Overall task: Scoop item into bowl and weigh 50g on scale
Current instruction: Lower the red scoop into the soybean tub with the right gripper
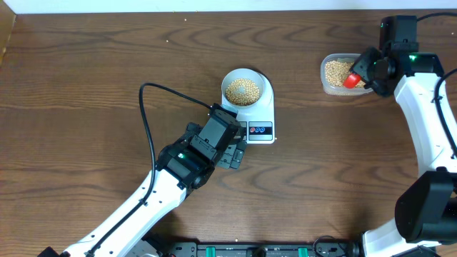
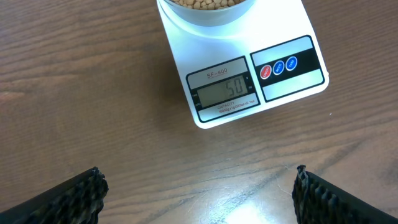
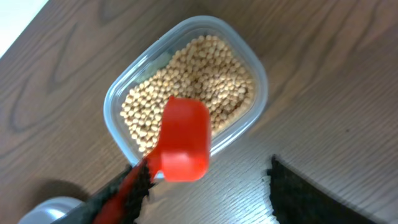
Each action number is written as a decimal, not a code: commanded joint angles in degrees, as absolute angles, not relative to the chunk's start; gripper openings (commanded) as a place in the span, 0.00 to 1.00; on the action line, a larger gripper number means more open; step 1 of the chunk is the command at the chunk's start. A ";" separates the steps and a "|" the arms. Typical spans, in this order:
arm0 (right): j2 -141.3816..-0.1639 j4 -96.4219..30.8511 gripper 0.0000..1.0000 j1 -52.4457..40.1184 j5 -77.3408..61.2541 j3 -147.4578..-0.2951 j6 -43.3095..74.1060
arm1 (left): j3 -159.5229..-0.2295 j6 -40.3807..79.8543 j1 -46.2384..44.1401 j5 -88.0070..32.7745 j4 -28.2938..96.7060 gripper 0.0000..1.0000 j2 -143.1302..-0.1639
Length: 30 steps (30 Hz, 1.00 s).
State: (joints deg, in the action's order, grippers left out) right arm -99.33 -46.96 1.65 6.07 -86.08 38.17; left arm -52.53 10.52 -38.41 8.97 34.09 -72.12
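Observation:
The pale bowl (image 1: 265, 84) stands on the white scale (image 1: 260, 118) and holds tan beans (image 1: 243, 90). In the left wrist view the scale (image 2: 283, 22) shows a display (image 2: 224, 91) reading 50, and the bowl (image 2: 205, 17) is at the top edge. My left gripper (image 1: 235, 153) (image 2: 199, 186) is open and empty over the table, just in front of the scale. My right gripper (image 1: 364, 68) (image 3: 208, 180) has its jaws partly open over the clear tub. A red scoop (image 1: 350, 78) (image 3: 183, 140) lies along its left finger, its cup over the tub's near rim.
The clear plastic tub (image 1: 328, 84) (image 3: 118, 99) at the back right holds more beans (image 3: 199, 68). A black cable (image 1: 146, 121) loops over the table left of the scale. The table's far edge runs along the top of the overhead view.

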 commanded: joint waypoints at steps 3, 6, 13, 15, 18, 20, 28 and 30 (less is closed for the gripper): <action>-99.35 -46.52 0.97 2.70 8.03 -86.13 36.10 | -52.56 10.85 -38.44 9.50 34.17 0.98 -71.90; -99.35 -46.85 0.07 2.87 8.05 -86.13 35.70 | -52.56 10.85 -38.44 9.50 34.17 0.98 -71.90; -99.35 -45.95 0.73 3.05 8.54 -86.13 35.70 | -52.56 10.85 -38.44 9.50 34.17 0.98 -71.90; -99.35 -45.87 0.85 3.07 9.15 -86.13 35.70 | -52.56 10.85 -38.44 9.50 34.17 0.98 -71.90; -99.35 -45.74 0.94 3.07 10.46 -86.13 35.70 | -52.56 10.85 -38.44 9.50 34.17 0.98 -71.90; -99.37 -45.71 0.99 3.14 10.63 -86.11 36.40 | -52.56 10.85 -38.44 9.50 34.17 0.98 -71.90; -100.44 -46.19 0.99 5.10 9.08 -83.40 57.21 | -52.56 10.85 -38.44 9.50 34.17 0.98 -71.90; -100.44 -45.98 0.99 5.61 8.21 -82.61 57.21 | -52.56 10.85 -38.44 9.50 34.17 0.98 -71.90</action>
